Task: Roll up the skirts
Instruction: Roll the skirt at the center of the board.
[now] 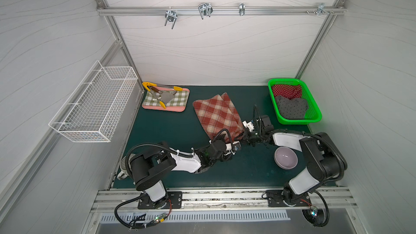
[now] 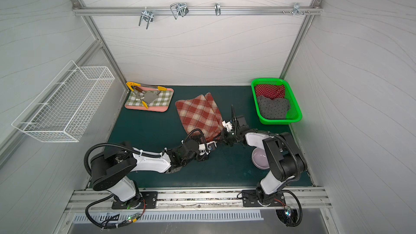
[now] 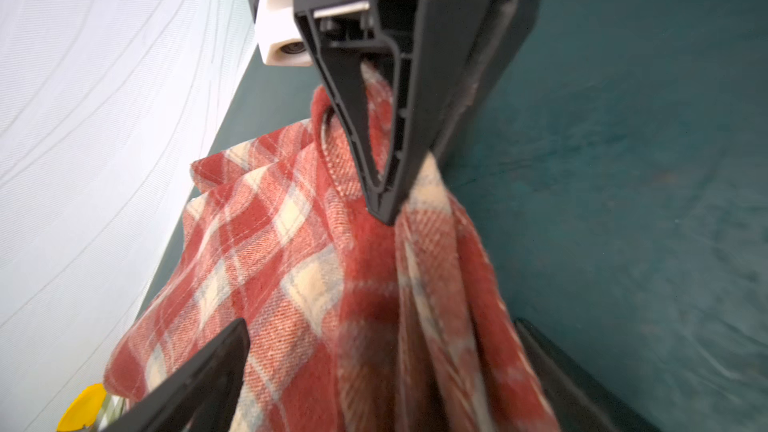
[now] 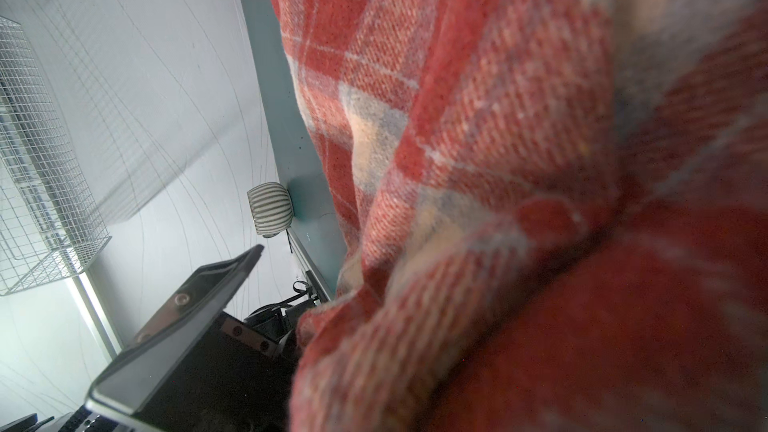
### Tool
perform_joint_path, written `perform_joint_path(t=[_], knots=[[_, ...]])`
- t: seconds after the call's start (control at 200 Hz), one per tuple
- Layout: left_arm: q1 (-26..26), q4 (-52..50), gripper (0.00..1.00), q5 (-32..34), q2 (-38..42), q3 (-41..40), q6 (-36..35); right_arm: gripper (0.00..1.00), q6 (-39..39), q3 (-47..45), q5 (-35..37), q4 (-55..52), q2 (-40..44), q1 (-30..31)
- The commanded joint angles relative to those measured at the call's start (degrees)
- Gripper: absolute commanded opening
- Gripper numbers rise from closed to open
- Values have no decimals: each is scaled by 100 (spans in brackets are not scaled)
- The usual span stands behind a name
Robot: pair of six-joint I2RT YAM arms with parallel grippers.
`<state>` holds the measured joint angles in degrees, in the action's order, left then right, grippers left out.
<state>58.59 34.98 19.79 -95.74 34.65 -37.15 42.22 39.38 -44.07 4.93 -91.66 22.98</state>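
In both top views the plaid skirt [image 1: 216, 113] [image 2: 198, 114] is lying on the green table [image 1: 168, 136], spreading from the right gripper [image 1: 242, 135] toward the white-panelled back wall [image 1: 213, 52]. In the left wrist view that gripper is pinching the skirt's corner, fully closed. The left gripper [image 3: 382, 367] is standing wide open before it, gripping nothing. In the right wrist view plaid is filling the middle and right of the frame.

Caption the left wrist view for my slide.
Right gripper pinching a gathered edge of the plaid skirt; open left gripper straddling it.
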Motion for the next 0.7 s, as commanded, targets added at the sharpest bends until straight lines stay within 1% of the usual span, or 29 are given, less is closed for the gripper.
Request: perform_joint_path(t=[0.0, 0.08, 0.115, 0.13, 0.15, 0.175, 0.2, 0.22, 0.24, 0.255, 0.32, 0.335, 0.34, 0.395, 0.435, 0.515, 0.545, 0.575, 0.62, 0.65, 0.67, 0.695], knots=[[31, 639, 97, 170, -284, -13, -101, 0, 60, -63, -261, 148, 100, 7], [30, 646, 91, 47, -353, -52, 39, 0, 50, -77, -263, 142, 113, -10], [30, 642, 86, -18, -349, -87, 89, 0, 50, -87, -260, 128, 125, -21], [30, 642, 81, -41, -339, -109, 113, 0, 47, -86, -255, 123, 131, -26], [30, 634, 68, -68, -327, -136, 146, 0, 35, -89, -241, 118, 139, -38], [30, 639, 48, -80, -309, -171, 182, 0, 36, -108, -225, 114, 139, -50], [30, 669, 32, -66, -296, -214, 225, 0, 47, -127, -215, 122, 150, -71], [30, 710, 22, -51, -287, -249, 255, 0, 49, -151, -210, 142, 148, -89], [30, 755, 15, -45, -280, -285, 274, 0, 65, -174, -191, 163, 148, -104], [30, 778, 12, -31, -278, -304, 285, 0, 72, -190, -189, 186, 149, -111], [30, 795, 8, -27, -278, -361, 346, 0, 148, -309, -202, 328, 142, -158], [30, 794, 1, -41, -285, -374, 360, 0, 165, -320, -212, 356, 133, -155], [30, 788, 0, -43, -281, -373, 363, 0, 173, -331, -214, 375, 132, -155], [30, 785, 0, -100, -313, -380, 445, 0, 214, -442, -222, 483, 127, -169], [-2, 685, 0, -255, -331, -353, 522, 0, 232, -520, -224, 538, 150, -163], [-89, 456, 0, -715, -334, -307, 776, 0, 261, -662, -278, 601, 336, -197], [-169, 292, 0, -969, -295, -272, 965, 3, 256, -720, -252, 601, 490, -225], [-283, 119, 0, -1270, -274, -215, 1174, 7, 236, -760, -192, 565, 691, -260], [-448, 19, 0, -1676, -232, -192, 1511, 19, 184, -806, -76, 476, 1024, -307], [-560, 33, 0, -1924, -210, -202, 1711, 29, 151, -827, 9, 394, 1238, -344], [-634, 26, 0, -2098, -191, -205, 1845, 38, 142, -841, 62, 337, 1375, -373], [-723, -14, 0, -2317, -175, -192, 2012, 46, 144, -839, 74, 274, 1519, -416]])
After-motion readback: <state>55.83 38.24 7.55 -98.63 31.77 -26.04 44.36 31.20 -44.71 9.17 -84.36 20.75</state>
